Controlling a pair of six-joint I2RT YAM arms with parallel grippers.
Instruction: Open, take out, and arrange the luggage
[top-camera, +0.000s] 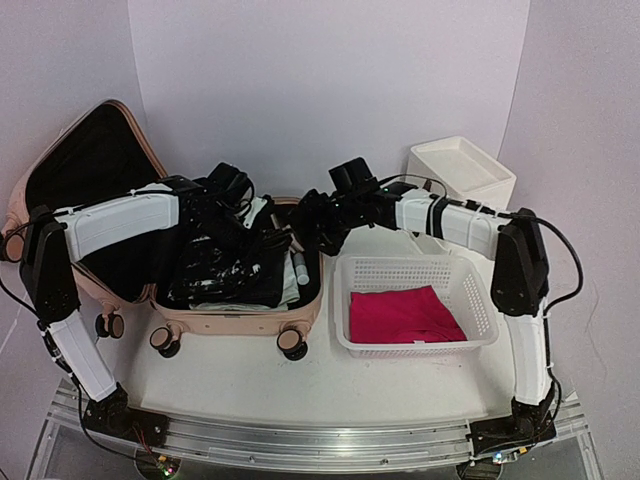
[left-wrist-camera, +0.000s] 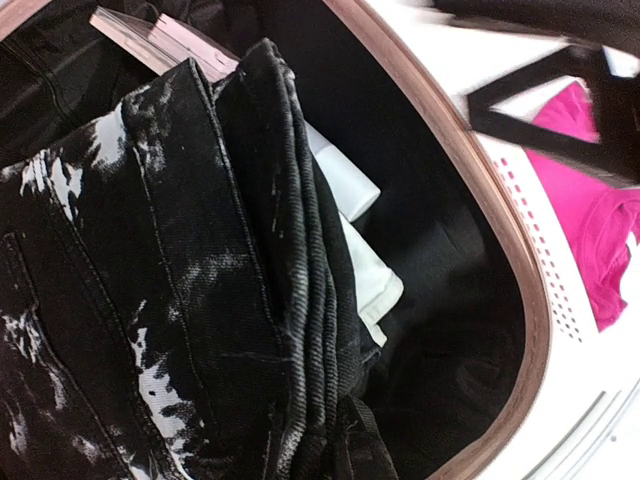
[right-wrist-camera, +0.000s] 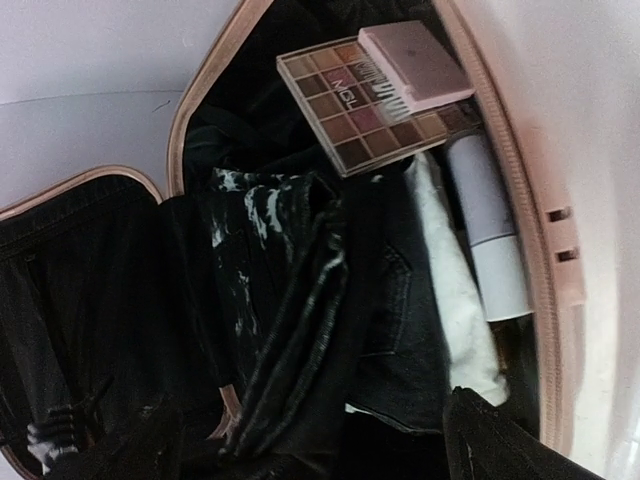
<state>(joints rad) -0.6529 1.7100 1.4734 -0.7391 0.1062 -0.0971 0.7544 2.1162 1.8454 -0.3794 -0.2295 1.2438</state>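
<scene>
A: Top external view: what do the left jaws hold?
B: They are pinched narrow on the black, white-streaked denim jeans (left-wrist-camera: 200, 300), bunched up inside the large pale-pink hard-shell suitcase (top-camera: 240, 320).
A: The right jaws?
B: Spread wide, empty, over the suitcase's right end. It lies open on the white counter (top-camera: 300, 385), left side.

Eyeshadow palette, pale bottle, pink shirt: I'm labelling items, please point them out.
eyeshadow palette (right-wrist-camera: 340, 112), right wrist view, colour pans
pale bottle (right-wrist-camera: 490, 240), right wrist view, mid-body
pink shirt (top-camera: 405, 315), top external view, fabric centre
</scene>
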